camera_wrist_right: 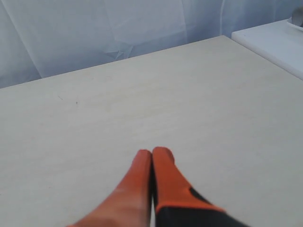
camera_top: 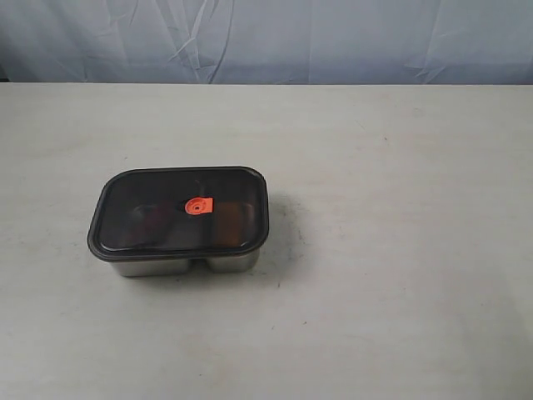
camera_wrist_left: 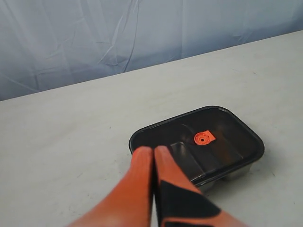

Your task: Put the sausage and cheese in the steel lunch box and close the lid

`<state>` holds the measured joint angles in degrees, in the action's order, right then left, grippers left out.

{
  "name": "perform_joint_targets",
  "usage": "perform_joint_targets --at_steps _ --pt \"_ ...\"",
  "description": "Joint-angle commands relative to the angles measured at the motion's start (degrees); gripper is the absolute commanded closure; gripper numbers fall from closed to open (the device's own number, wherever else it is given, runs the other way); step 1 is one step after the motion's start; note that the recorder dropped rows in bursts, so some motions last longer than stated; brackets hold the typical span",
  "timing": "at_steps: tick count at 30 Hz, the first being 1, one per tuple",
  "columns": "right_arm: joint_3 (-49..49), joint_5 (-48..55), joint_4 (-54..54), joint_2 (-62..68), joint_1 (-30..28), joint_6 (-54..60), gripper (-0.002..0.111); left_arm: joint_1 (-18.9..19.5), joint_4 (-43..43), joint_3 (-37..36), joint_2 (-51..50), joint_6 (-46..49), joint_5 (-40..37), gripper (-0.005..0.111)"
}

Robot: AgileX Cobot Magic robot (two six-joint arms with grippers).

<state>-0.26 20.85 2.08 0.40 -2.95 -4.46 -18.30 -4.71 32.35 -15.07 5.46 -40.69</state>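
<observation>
Exterior view: steel lunch box (camera_top: 166,266) stands on the pale tabletop (camera_top: 400,250), at about 8 o'clock from the frame centre, long side running 9 to 3 o'clock. The lid (camera_top: 158,208) sits on top of the box, covers it edge to edge and looks level; only a narrow band of steel wall shows under its rim along the 6 o'clock side, with a dip between the two compartments. The orange-red valve (camera_top: 198,205) sits near the lid's centre, slightly toward 3 o'clock. The lid is dark, and what lies under it cannot be made out with certainty. Wrinkled blue cloth (camera_top: 333,42) hangs behind the tabletop at 12 o'clock. Left wrist view: left claw (camera_wrist_left: 154,150) has its orange fingers pressed together, nothing between them, and its tips point at the near corner of the lid (camera_wrist_left: 227,142); the valve (camera_wrist_left: 204,138) and a strip of steel wall (camera_wrist_left: 236,171) are visible. Right wrist view: right claw (camera_wrist_right: 151,153) is likewise pressed together and empty, over bare tabletop (camera_wrist_right: 94,118), with the box out of this view.
</observation>
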Motion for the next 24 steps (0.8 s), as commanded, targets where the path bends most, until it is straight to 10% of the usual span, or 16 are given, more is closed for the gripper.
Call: perform_joint_targets --at_steps 1,10,24 --pt "0.3 -0.1 0.2 -0.4 -0.3 0.4 0.108 0.4 -0.7 -6.1 1.8 -0.4 5.8 0.106" --pt "0.3 -0.1 0.2 -0.4 -0.3 0.4 0.108 19.2 -0.2 -26.2 12.4 -0.4 19.9 0.106" --pt "0.3 -0.1 0.2 -0.4 -0.3 0.4 0.108 20.1 -1.6 -32.3 15.1 -0.5 22.9 0.106"
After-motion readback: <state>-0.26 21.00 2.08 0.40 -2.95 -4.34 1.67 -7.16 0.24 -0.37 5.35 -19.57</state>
